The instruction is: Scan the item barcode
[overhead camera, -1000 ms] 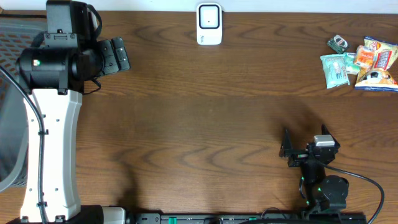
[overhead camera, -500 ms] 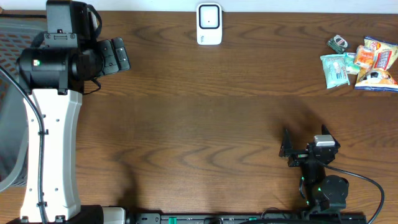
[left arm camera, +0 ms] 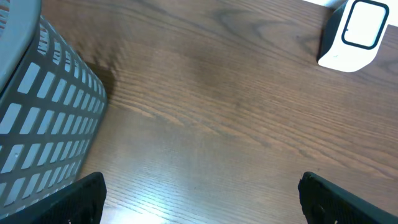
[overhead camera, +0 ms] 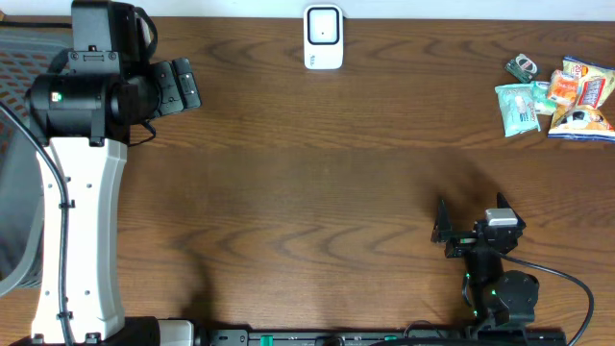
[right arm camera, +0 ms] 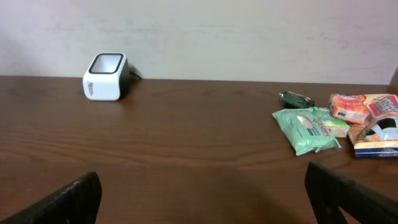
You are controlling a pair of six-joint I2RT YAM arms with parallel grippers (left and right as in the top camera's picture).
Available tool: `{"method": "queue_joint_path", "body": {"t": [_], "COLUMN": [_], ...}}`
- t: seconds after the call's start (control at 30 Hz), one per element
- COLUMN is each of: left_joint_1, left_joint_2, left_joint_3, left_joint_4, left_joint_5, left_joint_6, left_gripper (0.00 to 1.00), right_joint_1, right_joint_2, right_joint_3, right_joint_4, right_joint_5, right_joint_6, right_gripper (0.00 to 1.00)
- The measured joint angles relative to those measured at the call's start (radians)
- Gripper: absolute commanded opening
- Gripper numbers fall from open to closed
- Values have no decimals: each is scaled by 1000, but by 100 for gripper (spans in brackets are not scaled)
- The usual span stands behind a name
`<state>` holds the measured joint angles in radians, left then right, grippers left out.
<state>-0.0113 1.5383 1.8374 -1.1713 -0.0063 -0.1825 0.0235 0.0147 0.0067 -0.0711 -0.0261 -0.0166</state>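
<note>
1 white scanner [overhead camera: 323, 37] is standing at the middle of the far edge of the wooden table [overhead camera: 307, 192], its window facing up. The items [overhead camera: 555, 94] are lying in 1 loose cluster at the far right corner, well apart from the scanner and from both arms. At least 5 are showing there:
- 1 green wipes packet [overhead camera: 518, 104] is lying nearest the scanner.
- 1 small dark object [overhead camera: 524, 66] is lying just behind the wipes packet.
- 1 orange packet [overhead camera: 565, 88] is touching 1 small green packet beside the wipes packet.
- 1 red and yellow snack bag [overhead camera: 590, 82] is lying at the right of the cluster.
- 1 blue and white pack [overhead camera: 582, 120] is lying at the near right of the cluster.

They are overlapping, so the exact count is uncertain.

1 grey slatted basket [left arm camera: 43, 124] is sitting at the left edge of the table.

2 arms are working this table. The left gripper [overhead camera: 181, 85] is hovering near the far left, beside the basket. Its 2 fingers [left arm camera: 78, 199] are spread wide and are gripping nothing; only bare wood is showing between them. The right gripper [overhead camera: 450, 233] is sitting low at the near right. Its 2 fingers [right arm camera: 65, 202] are likewise gaping wide and empty, and are pointing across the table toward the scanner and the cluster.
</note>
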Motion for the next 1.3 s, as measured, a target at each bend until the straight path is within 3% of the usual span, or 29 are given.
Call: {"method": "queue_joint_path", "body": {"t": [0.5,0.77,0.93,1.3], "left_joint_1": [0,0,0,0], "left_joint_2": [0,-11,-92,-461], "left_joint_3": [0,-35,-193,-676], "left_joint_4": [-5,-99,-43,316], "left_joint_5": [0,27,36,151], "left_joint_6": [8,31,51,220], "left_gripper": [98,98,98,98], "right_joint_1": [0,0,0,0], "right_joint_2": [0,0,0,-2], "right_joint_3": [0,0,0,0], "right_joint_4": [0,0,0,1], "right_joint_5": [0,0,0,1], "right_joint_6": [0,0,0,0], "right_gripper": [99,99,99,99]}}
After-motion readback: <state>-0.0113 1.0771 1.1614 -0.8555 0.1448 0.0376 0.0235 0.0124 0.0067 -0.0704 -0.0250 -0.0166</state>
